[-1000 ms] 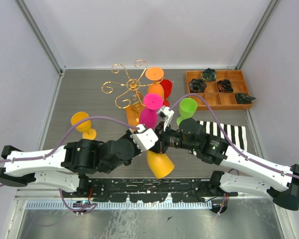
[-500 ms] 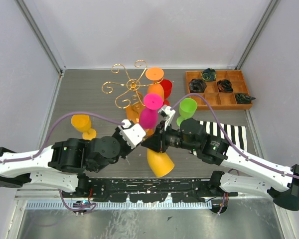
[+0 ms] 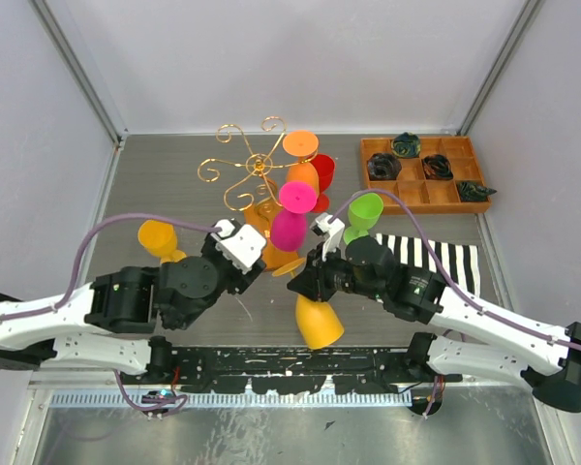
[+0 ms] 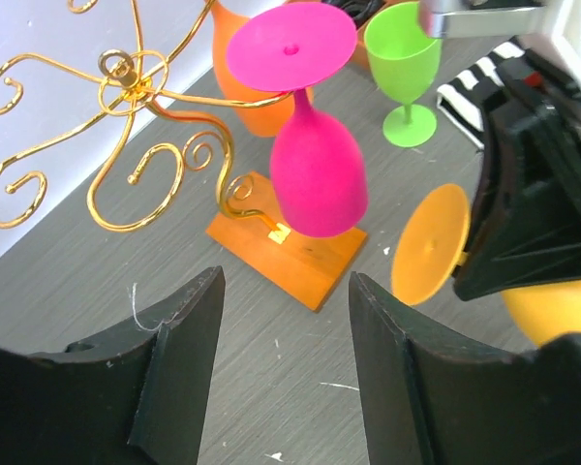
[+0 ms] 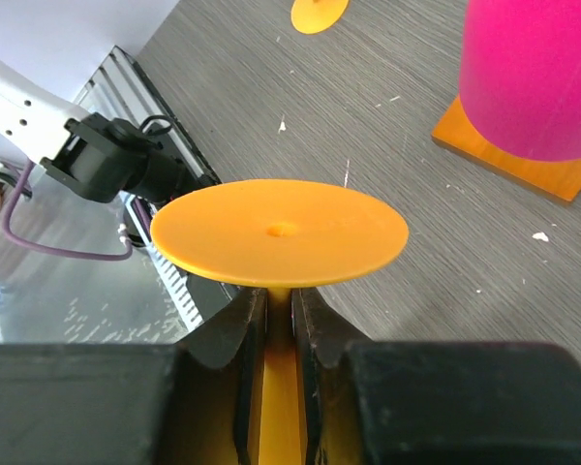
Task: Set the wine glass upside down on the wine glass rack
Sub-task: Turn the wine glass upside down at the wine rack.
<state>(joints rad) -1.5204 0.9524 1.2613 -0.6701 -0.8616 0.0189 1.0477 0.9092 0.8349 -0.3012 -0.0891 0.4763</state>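
An orange wine glass (image 3: pixel 316 322) hangs tilted in the air, bowl toward the near edge. My right gripper (image 3: pixel 303 286) is shut on its stem (image 5: pixel 283 320), just under its round foot (image 5: pixel 281 232). My left gripper (image 4: pixel 286 320) is open and empty to the left of the glass, its fingers (image 4: pixel 179 358) over bare table. The wine glass rack (image 3: pixel 244 174) is gold wire on an orange-brown base (image 4: pixel 290 254). From its arms hang a pink glass (image 4: pixel 315 170) and an orange glass (image 3: pixel 301 163), both upside down; a red one (image 3: pixel 322 174) stands upright on the table behind.
A green glass (image 3: pixel 364 215) stands upright to the right of the rack. Another orange glass (image 3: pixel 159 239) stands to the left. A compartmented wooden tray (image 3: pixel 380 148) with dark items sits at the back right, with a striped cloth (image 3: pixel 445 257) in front of it.
My left gripper has opened and drawn back to the left, away from the orange glass. The right gripper keeps its hold on the stem, and the bowl has shifted slightly.
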